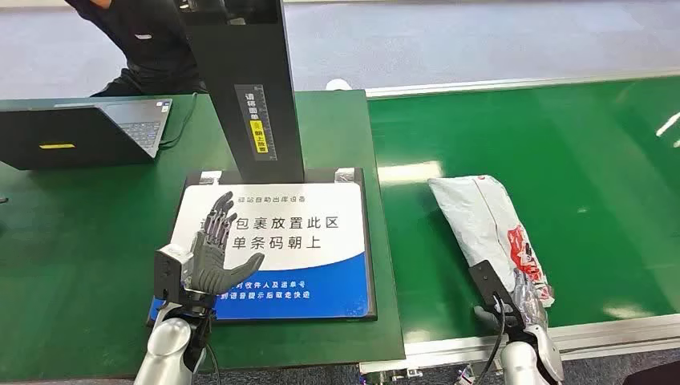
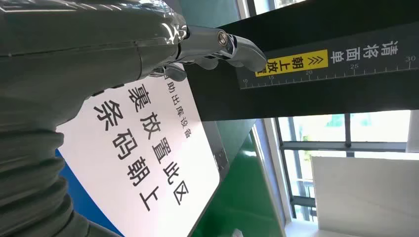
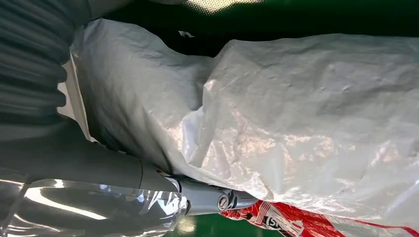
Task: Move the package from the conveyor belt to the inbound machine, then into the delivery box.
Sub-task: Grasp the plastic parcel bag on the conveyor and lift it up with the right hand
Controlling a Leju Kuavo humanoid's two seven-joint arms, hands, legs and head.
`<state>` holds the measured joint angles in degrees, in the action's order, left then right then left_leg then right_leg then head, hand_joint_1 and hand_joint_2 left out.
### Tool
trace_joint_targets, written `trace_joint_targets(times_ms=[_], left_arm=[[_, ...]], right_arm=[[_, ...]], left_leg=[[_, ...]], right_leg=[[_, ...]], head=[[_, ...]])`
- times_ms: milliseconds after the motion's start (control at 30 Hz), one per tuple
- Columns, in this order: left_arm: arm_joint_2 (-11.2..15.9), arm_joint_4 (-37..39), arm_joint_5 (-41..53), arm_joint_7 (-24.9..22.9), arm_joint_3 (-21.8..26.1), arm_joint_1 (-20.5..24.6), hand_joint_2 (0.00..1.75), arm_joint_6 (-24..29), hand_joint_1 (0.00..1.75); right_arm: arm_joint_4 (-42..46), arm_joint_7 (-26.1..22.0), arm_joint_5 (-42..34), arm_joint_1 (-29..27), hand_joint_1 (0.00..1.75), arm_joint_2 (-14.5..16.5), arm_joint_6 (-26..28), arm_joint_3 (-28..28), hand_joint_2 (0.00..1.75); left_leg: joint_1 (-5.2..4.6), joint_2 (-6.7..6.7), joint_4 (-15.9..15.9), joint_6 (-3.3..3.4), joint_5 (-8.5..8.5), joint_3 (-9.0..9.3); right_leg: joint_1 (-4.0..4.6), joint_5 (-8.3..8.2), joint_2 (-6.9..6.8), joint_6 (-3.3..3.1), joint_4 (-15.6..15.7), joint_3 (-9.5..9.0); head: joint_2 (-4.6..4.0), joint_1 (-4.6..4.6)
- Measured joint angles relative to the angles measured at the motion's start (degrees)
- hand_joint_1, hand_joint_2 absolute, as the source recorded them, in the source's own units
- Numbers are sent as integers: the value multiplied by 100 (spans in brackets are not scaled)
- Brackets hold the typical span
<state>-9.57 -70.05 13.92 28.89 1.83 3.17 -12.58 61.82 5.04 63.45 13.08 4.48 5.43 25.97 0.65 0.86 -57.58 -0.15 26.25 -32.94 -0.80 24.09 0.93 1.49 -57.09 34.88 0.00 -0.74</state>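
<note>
Where crinkled, glossy plastic package

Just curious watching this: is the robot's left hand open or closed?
Open. The left hand hangs over the white sign with its fingers spread apart and nothing in them.

We see a grey-white package with red print on the green conveyor belt — and a white-and-blue sign with black characters, beside a black post bearing a yellow label.
</note>
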Motion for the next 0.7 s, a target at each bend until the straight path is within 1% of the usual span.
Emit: trace_joint_targets(times_ms=[33,67,100,133,433,700], left_arm=[[0,5,0,0,0,3,175,1,0],[0,9,0,0,-1,5,175,3,0],[0,16,0,0,-2,9,175,8,0],[0,23,0,0,-3,10,175,16,0],[0,33,-4,-2,-5,-13,175,49,0],[0,33,-14,0,-5,-24,175,56,0]], right_arm=[[-27,-2,1,12,108,-5,-1,0,175],[-50,-9,1,24,124,-9,-1,0,175],[-98,-25,1,45,164,-17,0,0,175],[-139,-52,-3,63,173,-25,8,-1,175],[-213,-238,-156,147,175,-67,137,-1,175],[-189,-442,-377,144,175,-72,264,-4,175]], left_leg=[[0,0,0,1,0,1],[0,0,0,2,-1,3],[0,0,0,4,-1,5],[1,0,0,6,-2,8],[0,4,-2,21,-6,26],[1,1,-1,18,-5,24]], right_leg=[[0,-1,0,2,3,-2],[0,-2,0,4,5,-5],[0,-4,0,8,9,-10],[0,-5,0,10,13,-14],[-1,-24,2,32,31,-43],[7,-17,1,22,28,-40]], head=[[0,0],[0,-1],[0,-1],[0,-2],[0,-2],[0,-1]])
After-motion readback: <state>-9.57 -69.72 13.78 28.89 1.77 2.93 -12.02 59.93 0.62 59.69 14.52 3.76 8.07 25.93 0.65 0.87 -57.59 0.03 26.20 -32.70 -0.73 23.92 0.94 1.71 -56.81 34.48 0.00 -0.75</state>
